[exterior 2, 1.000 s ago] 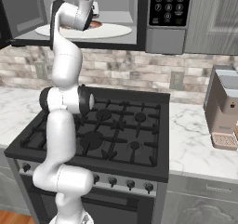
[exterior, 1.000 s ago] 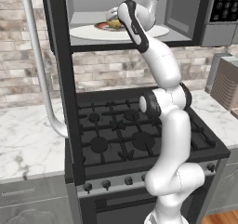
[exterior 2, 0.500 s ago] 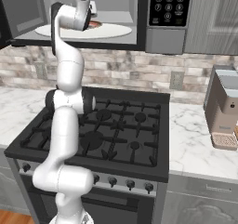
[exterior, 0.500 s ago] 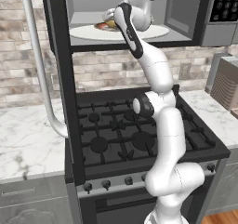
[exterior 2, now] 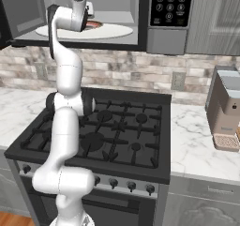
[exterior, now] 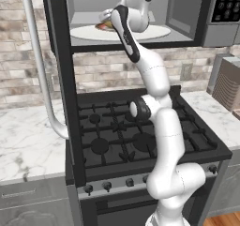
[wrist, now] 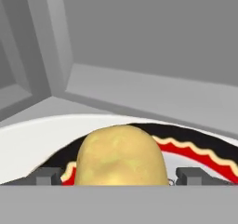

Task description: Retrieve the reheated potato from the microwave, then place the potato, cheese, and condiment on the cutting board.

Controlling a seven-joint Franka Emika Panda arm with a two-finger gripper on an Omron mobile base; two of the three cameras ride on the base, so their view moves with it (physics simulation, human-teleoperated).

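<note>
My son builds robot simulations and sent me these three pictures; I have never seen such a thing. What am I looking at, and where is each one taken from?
It is a rendered kitchen. A white robot arm stands before a black stove and reaches up into the open microwave. Two pictures come from cameras behind the arm, one to its left and one to its right. The third looks out from the hand itself: the pale-yellow potato lies on a patterned plate, which sits on the white turntable. The gripper stands open, a finger on each side of the potato, and holds nothing yet. A coffee machine stands on the marble counter.

White arm [exterior: 154, 79] reaches into the open microwave [exterior: 140, 18]
</note>
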